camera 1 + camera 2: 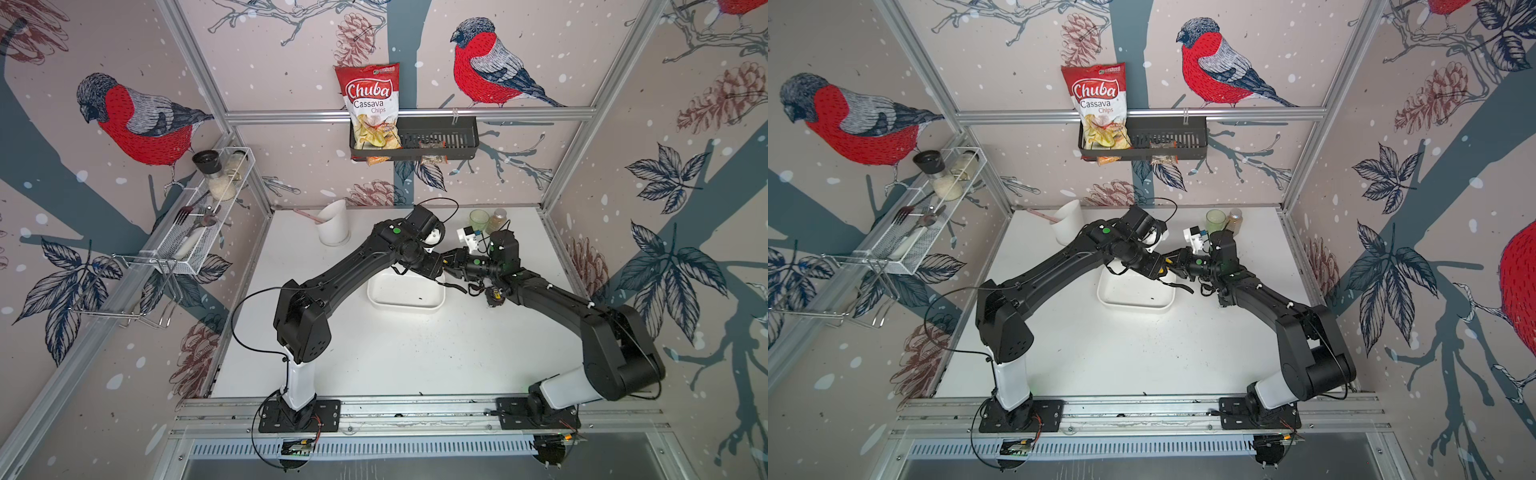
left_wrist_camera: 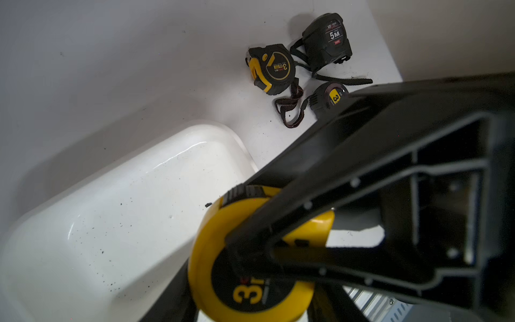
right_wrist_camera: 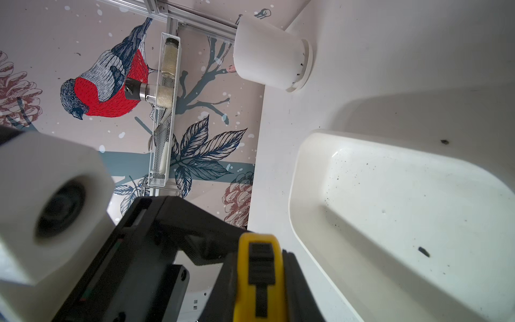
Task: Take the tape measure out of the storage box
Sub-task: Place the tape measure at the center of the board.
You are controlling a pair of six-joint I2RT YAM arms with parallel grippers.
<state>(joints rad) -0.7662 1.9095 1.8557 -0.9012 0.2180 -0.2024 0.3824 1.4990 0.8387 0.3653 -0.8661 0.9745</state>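
While the storage box (image 1: 399, 297) holds only specks (image 3: 423, 251), left gripper (image 1: 440, 266) and right gripper (image 1: 453, 261) both clamp the tape measure (image 2: 203, 245)

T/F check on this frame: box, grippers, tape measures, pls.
1. The storage box holds no tape measure. True.
2. The left gripper is open. False: it is shut on the yellow tape measure.
3. Three more tape measures lie on the table outside the box. True.
4. The chips bag lies on the table. False: it stands in the black wall basket.
5. The right gripper is open. False: it is also shut on that tape measure.
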